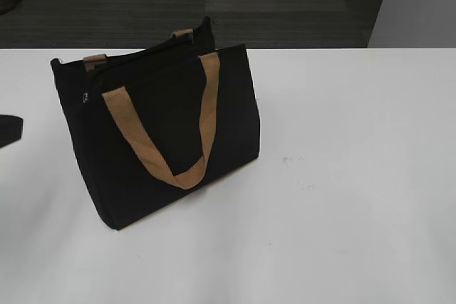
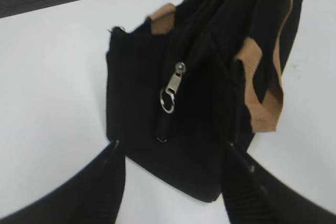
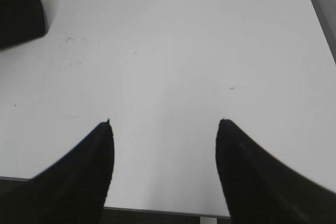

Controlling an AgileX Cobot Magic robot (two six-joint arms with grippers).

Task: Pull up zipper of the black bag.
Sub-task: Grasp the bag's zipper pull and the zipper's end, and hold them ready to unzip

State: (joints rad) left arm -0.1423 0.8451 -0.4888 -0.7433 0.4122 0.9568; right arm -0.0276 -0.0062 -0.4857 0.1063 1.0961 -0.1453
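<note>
The black bag point(image 1: 171, 133) stands upright on the white table, left of the middle, with its tan handles point(image 1: 187, 173) hanging down its side. In the left wrist view its narrow end point(image 2: 136, 93) faces me. The silver zipper point(image 2: 175, 81) sits high on that end, and its ring pull dangles below it. My left gripper point(image 2: 173, 144) is open, with its fingers either side of the bag's lower end and a little short of it. My right gripper point(image 3: 164, 121) is open and empty over bare table. The bag's corner point(image 3: 18, 9) shows at that view's top left.
A dark part of my left arm point(image 1: 8, 129) shows at the left edge of the exterior view. The white table point(image 1: 356, 176) stretches right of the bag. Its near edge point(image 3: 157, 211) lies under my right gripper. Dark carpet point(image 1: 285, 5) lies beyond the far edge.
</note>
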